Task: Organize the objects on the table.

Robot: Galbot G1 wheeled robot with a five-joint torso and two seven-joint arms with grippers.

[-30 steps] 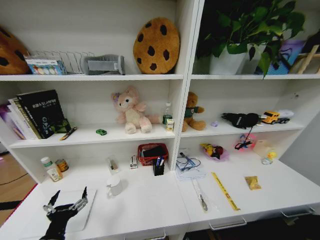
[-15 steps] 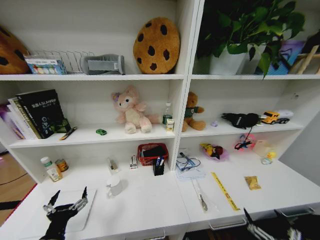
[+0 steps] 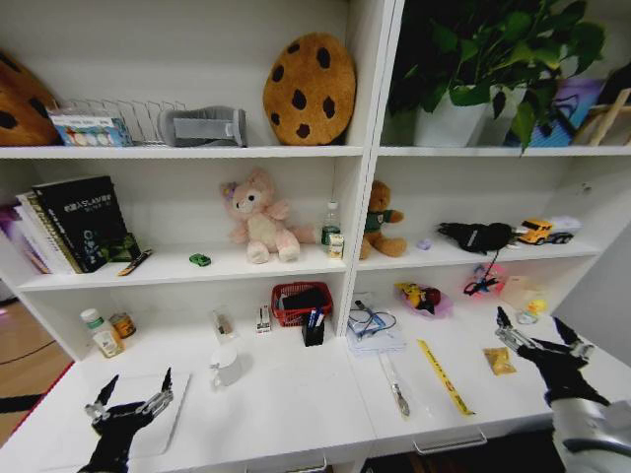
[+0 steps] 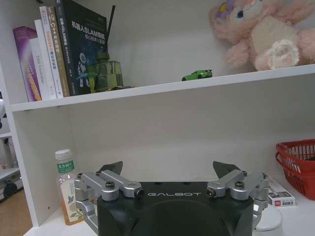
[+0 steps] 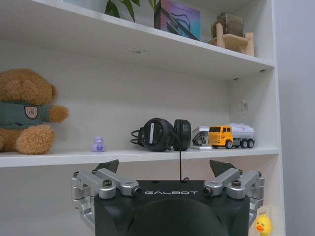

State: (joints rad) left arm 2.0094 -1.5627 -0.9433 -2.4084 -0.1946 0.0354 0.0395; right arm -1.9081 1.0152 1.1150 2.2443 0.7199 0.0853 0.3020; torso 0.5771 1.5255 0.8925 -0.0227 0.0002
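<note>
Now the right gripper [image 3: 537, 335] hangs over the right end of the table [image 3: 296, 404], fingers spread wide apart, well above the level of a small yellow packet [image 3: 498, 361]. Down at the left end, the left gripper [image 3: 131, 396] hangs well above the silver laptop [image 3: 168, 424], prongs splayed and gripping nothing. Up on the middle shelf [image 3: 187, 268], the green toy car [image 3: 200, 260] is parked between the pink plush [image 3: 258, 218] and the books [image 3: 74, 223].
</note>
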